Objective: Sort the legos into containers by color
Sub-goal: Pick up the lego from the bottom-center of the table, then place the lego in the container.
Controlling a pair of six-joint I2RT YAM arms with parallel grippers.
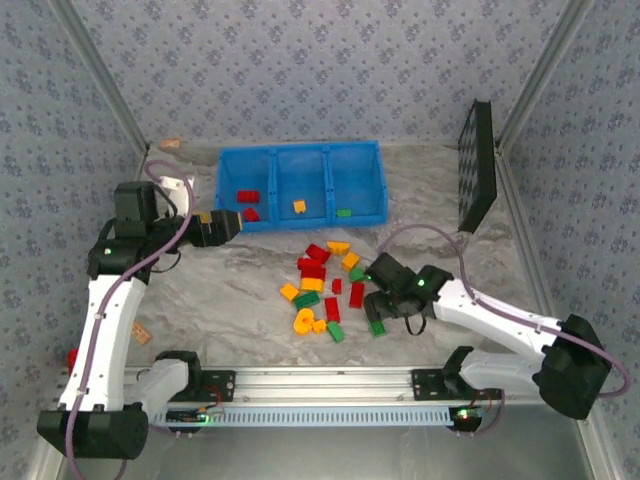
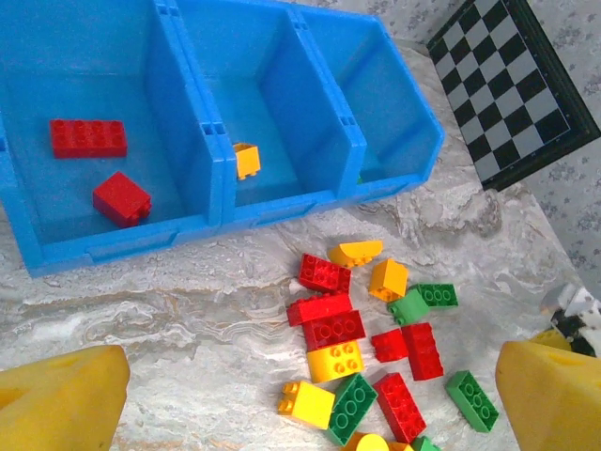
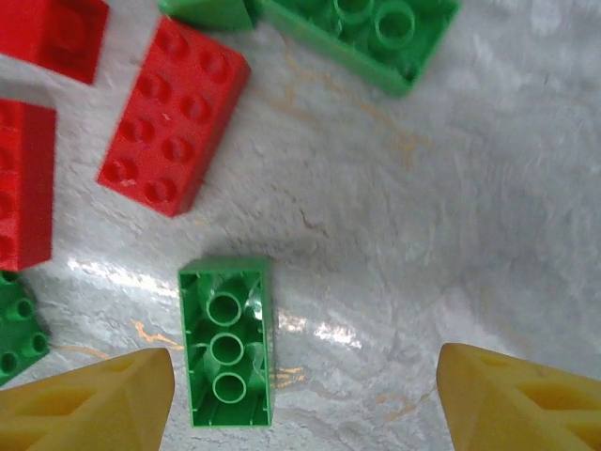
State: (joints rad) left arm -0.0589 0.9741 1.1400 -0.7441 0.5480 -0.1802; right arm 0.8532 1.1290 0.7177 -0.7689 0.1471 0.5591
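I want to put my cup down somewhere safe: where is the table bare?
Bare marble lies between the left arm and the legos, and between the blue bins and the black panel. The centre, around the legos, is crowded.

Marbled grey table [image 1: 250, 290] carries the blue containers [image 1: 326, 180], with loose red, yellow and green legos [image 1: 313, 270] scattered just in front of the containers and a black checkered panel [image 1: 477, 165] propped right of them.

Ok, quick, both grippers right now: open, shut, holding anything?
Left gripper: open, holding nothing.
Right gripper: open, holding nothing, with an upturned green brick below it by one finger.
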